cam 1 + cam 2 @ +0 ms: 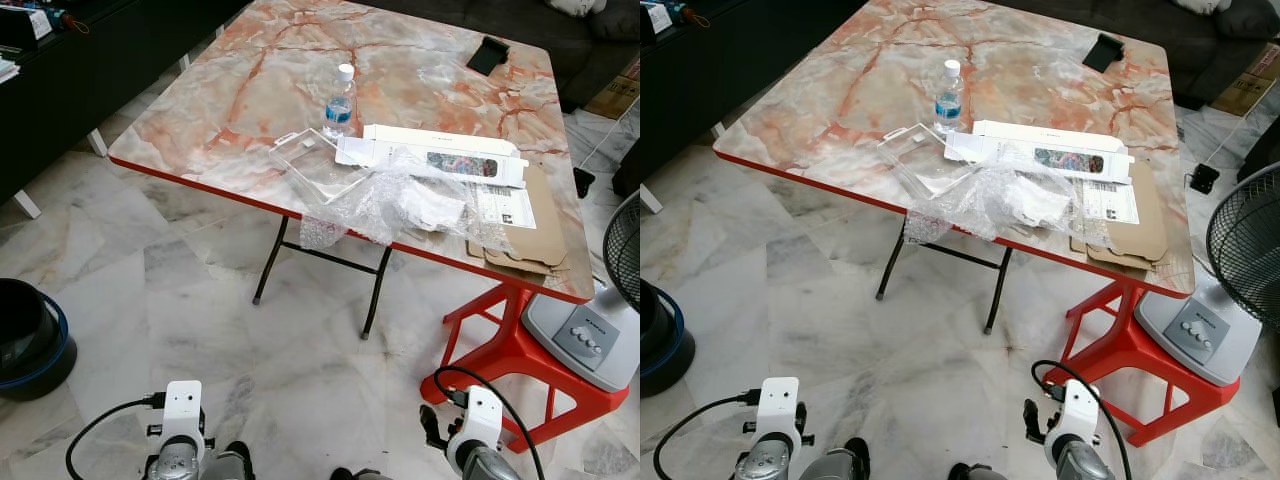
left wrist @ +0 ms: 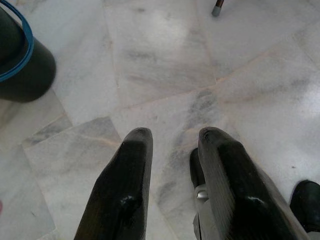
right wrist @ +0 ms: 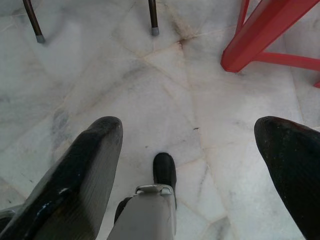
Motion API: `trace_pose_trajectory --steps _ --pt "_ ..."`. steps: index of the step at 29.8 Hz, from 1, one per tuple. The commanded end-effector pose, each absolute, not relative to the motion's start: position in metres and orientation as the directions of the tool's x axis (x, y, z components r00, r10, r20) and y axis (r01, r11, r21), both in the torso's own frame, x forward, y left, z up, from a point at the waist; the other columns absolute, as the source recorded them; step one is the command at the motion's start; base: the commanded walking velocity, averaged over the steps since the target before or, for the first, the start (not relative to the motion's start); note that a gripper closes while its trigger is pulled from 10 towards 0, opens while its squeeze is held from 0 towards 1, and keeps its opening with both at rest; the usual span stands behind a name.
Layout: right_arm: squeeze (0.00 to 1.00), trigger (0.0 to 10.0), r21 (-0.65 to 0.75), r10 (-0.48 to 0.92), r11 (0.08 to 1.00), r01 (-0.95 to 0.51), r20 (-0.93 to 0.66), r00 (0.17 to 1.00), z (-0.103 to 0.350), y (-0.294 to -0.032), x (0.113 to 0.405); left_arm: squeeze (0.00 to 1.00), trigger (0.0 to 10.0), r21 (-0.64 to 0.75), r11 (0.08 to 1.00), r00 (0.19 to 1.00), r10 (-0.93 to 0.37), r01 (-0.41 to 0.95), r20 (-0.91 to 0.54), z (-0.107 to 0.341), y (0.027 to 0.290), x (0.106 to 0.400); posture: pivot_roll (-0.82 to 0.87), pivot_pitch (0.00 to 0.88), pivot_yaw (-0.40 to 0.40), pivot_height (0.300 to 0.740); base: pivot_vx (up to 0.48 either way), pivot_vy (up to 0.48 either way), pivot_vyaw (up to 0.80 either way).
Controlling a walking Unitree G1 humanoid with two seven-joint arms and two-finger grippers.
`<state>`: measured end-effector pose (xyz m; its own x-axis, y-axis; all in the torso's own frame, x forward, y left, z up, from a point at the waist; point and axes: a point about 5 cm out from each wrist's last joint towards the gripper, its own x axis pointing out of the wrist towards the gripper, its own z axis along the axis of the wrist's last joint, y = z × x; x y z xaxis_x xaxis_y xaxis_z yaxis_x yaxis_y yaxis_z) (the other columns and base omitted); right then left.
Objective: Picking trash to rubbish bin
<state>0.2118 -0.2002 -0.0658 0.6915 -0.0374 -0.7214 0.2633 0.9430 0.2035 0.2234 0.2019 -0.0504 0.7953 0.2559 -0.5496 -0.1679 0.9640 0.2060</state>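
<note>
Crumpled clear plastic wrap (image 1: 395,205) is seen at the near edge of the marble tabletop (image 1: 250,90), overhanging it, a water bottle (image 1: 341,101) just behind. The black rubbish bin (image 1: 30,340) stands on the floor, far left. Both arms are hung low: left gripper (image 2: 172,150) narrowly parted, right gripper (image 3: 190,145) spread wide.
</note>
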Motion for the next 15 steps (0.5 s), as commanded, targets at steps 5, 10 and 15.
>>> trace_pose_trajectory --steps 5,10,15 --pt "0.0 10.0 0.205 -0.049 0.935 0.29 -0.734 0.678 -0.0685 -0.2028 0.2068 0.0 10.0 0.211 0.965 0.777 0.249 -0.153 -0.578 -0.0553 0.1993 0.2182 0.1 0.212 -0.14 0.74 0.0 0.0 0.0" --pt "0.0 10.0 0.206 -0.061 0.93 0.305 -0.732 0.679 -0.0688 -0.2055 0.2052 0.0 10.0 0.202 0.969 0.775 0.237 -0.143 -0.585 -0.0575 0.1931 0.2159 0.11 0.147 -0.159 0.74 0.0 0.0 0.0" --pt "0.0 10.0 0.205 -0.069 0.928 0.312 -0.729 0.682 -0.0682 -0.2069 0.2056 0.0 10.0 0.198 0.97 0.776 0.232 -0.14 -0.587 -0.0581 0.1908 0.2155 0.11 0.153 -0.159 0.74 0.0 0.0 0.0"
